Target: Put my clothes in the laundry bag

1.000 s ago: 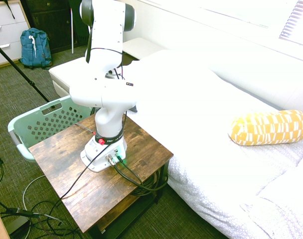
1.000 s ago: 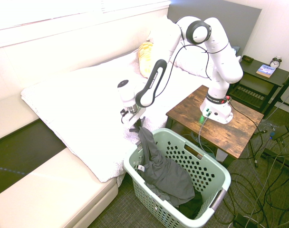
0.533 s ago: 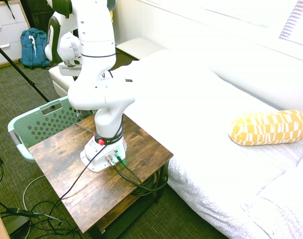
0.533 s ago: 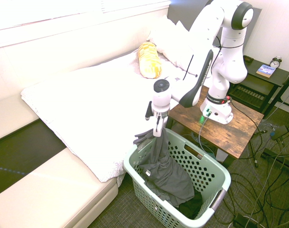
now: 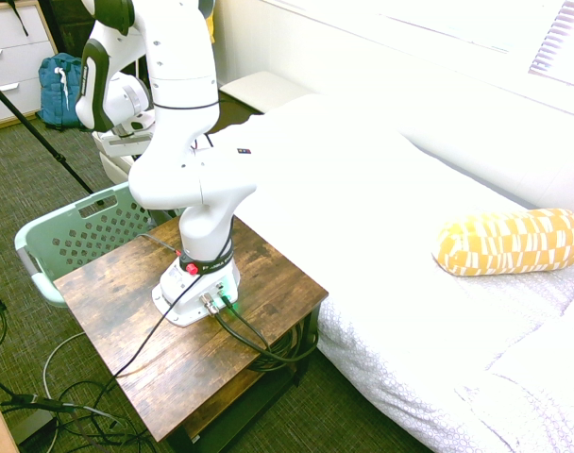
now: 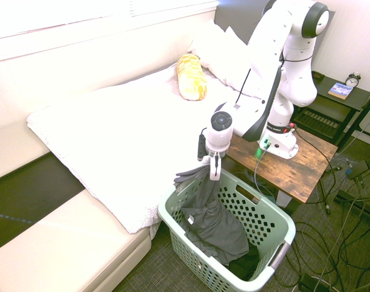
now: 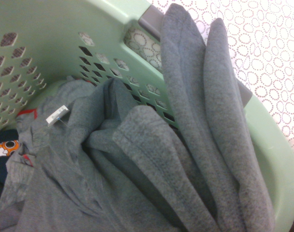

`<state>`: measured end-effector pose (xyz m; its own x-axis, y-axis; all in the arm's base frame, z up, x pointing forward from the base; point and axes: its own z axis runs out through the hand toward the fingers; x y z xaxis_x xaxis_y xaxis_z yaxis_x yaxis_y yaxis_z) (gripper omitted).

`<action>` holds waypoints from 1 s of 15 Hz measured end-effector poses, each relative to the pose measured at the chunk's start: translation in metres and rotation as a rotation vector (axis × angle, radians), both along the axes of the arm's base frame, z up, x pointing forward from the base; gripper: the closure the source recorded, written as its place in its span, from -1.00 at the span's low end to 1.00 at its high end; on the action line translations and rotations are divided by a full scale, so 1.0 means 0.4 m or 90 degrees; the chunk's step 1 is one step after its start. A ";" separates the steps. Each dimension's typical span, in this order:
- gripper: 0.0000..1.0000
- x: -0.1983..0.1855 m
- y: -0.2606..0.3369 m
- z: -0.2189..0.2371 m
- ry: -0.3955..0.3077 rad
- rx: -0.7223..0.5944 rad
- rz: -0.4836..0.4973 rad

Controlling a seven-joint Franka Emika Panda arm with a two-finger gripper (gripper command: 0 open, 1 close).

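Clothes (image 6: 216, 230) in soft charcoal grey lie bunched in the laundry basket (image 6: 194, 258), with their upper part drawn up to the gripper (image 6: 215, 173), whose jaws are together on the cloth. The basket is pale mint green, with a thick rim, diamond-shaped holes and grey handle grips; it stands on the floor beside the bed (image 6: 112, 140). The biggest piece is plain, heathered grey, deeply creased and twisted; in the wrist view, long narrow folds stretch across the rim by one handle. Under it lies a lighter, mottled grey garment (image 7: 26, 125) with red edging, and beside that a dark navy one (image 7: 4, 164), smaller in what shows, bearing an orange, white and black print (image 7: 4, 148). A small white tag (image 7: 57, 115) stands out on the grey cloth, its marks too small to read. Black lettering bands mark the arm (image 5: 204, 179), and a blue-covered book (image 6: 340, 90) lies on the far nightstand (image 6: 331, 103); I can't make out the writing on either. The arm hides part of the basket in the first exterior view, where the gripper and the clothes can't be made out. The bottom of the pile is hidden, and the navy garment is cut off by the wrist picture's edge
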<state>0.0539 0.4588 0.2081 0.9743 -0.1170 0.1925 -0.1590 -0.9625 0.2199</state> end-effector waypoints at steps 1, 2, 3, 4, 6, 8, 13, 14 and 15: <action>1.00 -0.008 -0.007 -0.006 -0.008 -0.010 0.010; 1.00 -0.017 -0.014 -0.013 -0.025 -0.024 0.025; 1.00 -0.031 -0.023 -0.025 -0.042 -0.042 0.043; 1.00 -0.049 -0.031 -0.038 -0.050 -0.062 0.061; 1.00 -0.080 -0.044 -0.057 -0.056 -0.091 0.083; -1.00 -0.091 -0.047 -0.063 -0.060 -0.104 0.091; -1.00 -0.088 -0.047 -0.068 -0.060 -0.110 0.091; -1.00 -0.085 -0.047 -0.069 -0.060 -0.110 0.090; -1.00 -0.083 -0.047 -0.069 -0.061 -0.110 0.089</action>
<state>0.0209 0.4401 0.1807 0.9552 0.0606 0.2898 -0.0548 -0.9257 0.3742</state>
